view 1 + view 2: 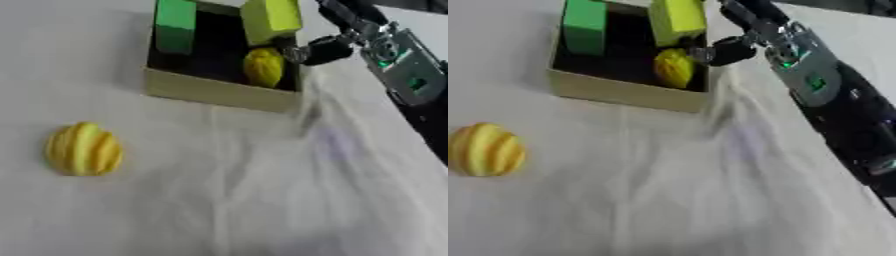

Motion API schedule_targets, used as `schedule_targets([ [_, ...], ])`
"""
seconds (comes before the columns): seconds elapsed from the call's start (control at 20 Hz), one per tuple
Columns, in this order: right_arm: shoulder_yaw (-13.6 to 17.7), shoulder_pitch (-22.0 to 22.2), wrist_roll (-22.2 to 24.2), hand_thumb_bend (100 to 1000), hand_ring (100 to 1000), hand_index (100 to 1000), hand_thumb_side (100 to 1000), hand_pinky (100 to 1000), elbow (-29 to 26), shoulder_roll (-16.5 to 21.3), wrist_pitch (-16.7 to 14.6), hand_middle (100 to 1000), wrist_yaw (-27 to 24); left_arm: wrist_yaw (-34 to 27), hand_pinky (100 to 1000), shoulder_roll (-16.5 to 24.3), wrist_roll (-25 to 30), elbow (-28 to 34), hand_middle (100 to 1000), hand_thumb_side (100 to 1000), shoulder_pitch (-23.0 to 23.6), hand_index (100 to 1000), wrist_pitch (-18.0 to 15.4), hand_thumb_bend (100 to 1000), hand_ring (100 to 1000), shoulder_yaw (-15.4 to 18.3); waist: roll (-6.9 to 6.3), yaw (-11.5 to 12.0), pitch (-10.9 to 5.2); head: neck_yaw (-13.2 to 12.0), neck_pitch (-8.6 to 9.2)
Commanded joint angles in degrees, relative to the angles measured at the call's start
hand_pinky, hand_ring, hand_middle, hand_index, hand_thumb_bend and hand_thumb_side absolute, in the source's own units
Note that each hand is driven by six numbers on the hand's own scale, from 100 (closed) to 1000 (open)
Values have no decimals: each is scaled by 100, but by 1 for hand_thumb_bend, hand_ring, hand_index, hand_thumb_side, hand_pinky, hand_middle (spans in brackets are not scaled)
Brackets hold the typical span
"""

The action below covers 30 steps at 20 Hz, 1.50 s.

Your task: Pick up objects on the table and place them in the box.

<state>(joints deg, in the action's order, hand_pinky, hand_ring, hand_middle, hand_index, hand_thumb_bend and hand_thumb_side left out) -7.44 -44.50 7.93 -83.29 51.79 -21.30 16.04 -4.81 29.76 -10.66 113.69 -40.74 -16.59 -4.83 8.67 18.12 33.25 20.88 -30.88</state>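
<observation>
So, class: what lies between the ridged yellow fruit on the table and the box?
Only bare white cloth between the fruit and the box, in both eye views.

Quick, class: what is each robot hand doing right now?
Left hand: not in view.
Right hand: at the right wall of the tan cardboard box, beside the yellow ridged fruit; open or shut cannot be told.

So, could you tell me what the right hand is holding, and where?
It cannot be told: the right hand is beside the yellow ridged fruit in the cardboard box.

Ribbed yellow fruit point(84, 149) on table, open box point(219, 93) holding blocks, fruit
</observation>
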Motion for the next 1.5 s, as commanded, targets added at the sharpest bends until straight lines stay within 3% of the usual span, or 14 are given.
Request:
schedule_targets([
  [0.05, 32, -70, 19, 100, 848, 809, 100, 826, 26, 111, -67, 683, 133, -31, 666, 113, 25, 91, 706, 603, -84, 843, 5, 100, 761, 0, -31, 11, -116, 32, 91],
  [0.15, 28, -77, 109, 100, 894, 890, 100, 850, 24, 111, -126, 779, 217, -34, 666, 115, 33, 91, 706, 601, -80, 843, 10, 100, 761, -5, -28, 11, -105, 39, 90],
  [0.4, 45, -79, 483, 200, 943, 949, 100, 890, 5, 126, -330, 846, 434, -42, 666, 119, 57, 91, 707, 607, -89, 843, 21, 100, 762, -25, -13, 14, -93, 48, 106],
  [0.65, 125, -83, 757, 370, 944, 966, 100, 917, -2, 129, -407, 827, 499, -50, 666, 133, 76, 91, 707, 613, -64, 843, 36, 100, 762, -40, 2, 16, -100, 61, 111],
  [0.85, 176, -89, 718, 438, 962, 977, 100, 948, -41, 145, -438, 855, 560, -55, 666, 136, 90, 91, 707, 614, -40, 843, 49, 100, 763, -53, -2, -14, -132, 43, 73],
  [1.05, 198, -91, 799, 340, 960, 983, 100, 963, -56, 153, -470, 857, 454, -59, 665, 136, 103, 91, 706, 614, -22, 843, 56, 100, 762, -61, -11, -24, -162, 37, 47],
  [1.2, 240, -96, 781, 416, 953, 982, 119, 961, -72, 167, -395, 849, 306, -62, 665, 137, 111, 91, 705, 613, -6, 843, 66, 100, 762, -64, -13, -39, -183, 29, 29],
  [1.3, 247, -97, 697, 435, 952, 987, 208, 962, -96, 175, -296, 846, 237, -63, 665, 137, 122, 91, 704, 613, -5, 844, 75, 100, 761, -69, -10, -41, -193, 26, 27],
  [1.5, 235, -81, 536, 382, 948, 995, 204, 963, -183, 190, -178, 843, 78, -70, 664, 134, 146, 91, 703, 616, -1, 843, 88, 100, 761, -83, 5, -24, -211, 25, 29],
])
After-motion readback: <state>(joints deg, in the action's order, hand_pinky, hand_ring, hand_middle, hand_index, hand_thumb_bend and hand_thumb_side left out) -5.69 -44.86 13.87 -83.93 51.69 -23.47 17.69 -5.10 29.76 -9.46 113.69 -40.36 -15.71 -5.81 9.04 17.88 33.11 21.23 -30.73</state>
